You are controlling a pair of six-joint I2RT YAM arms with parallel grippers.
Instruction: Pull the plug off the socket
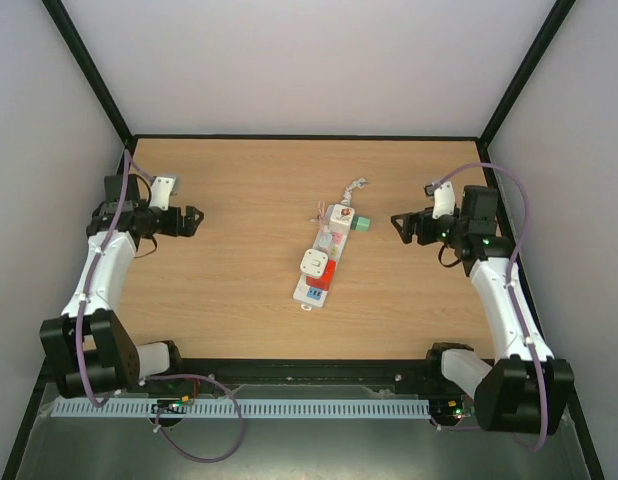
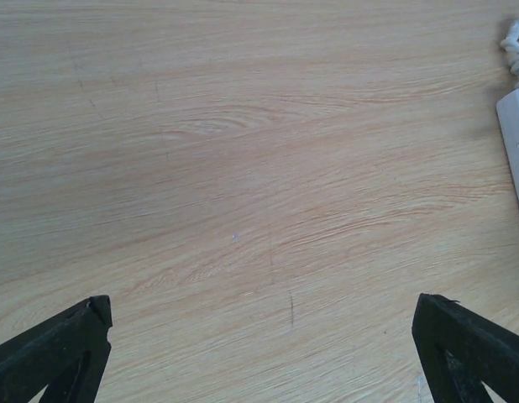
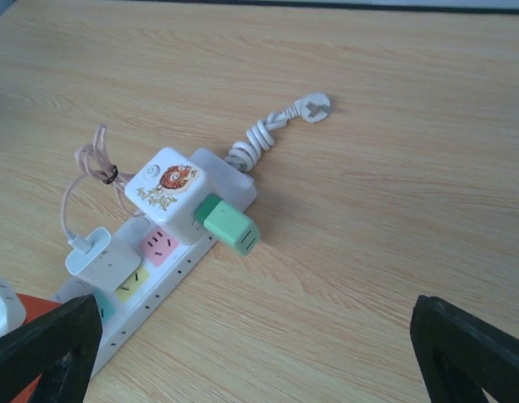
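Wooden tabletop (image 1: 239, 190) lies under me. Near its middle is the long white socket (image 1: 311, 292), tilted, with one end pointing at the far edge. My left gripper (image 1: 192, 221) and my right gripper (image 1: 397, 227) are wide open, holding nothing, well apart from it on either side. A white cube plug (image 3: 171, 193) sits on its far end, and a small green plug (image 3: 230, 225) sticks out of the cube's side

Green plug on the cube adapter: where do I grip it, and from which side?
Pinch the green plug across its flat sides with the right gripper, coming from the right: it juts sideways out of the cube, past the socket's edge, free end toward that arm.
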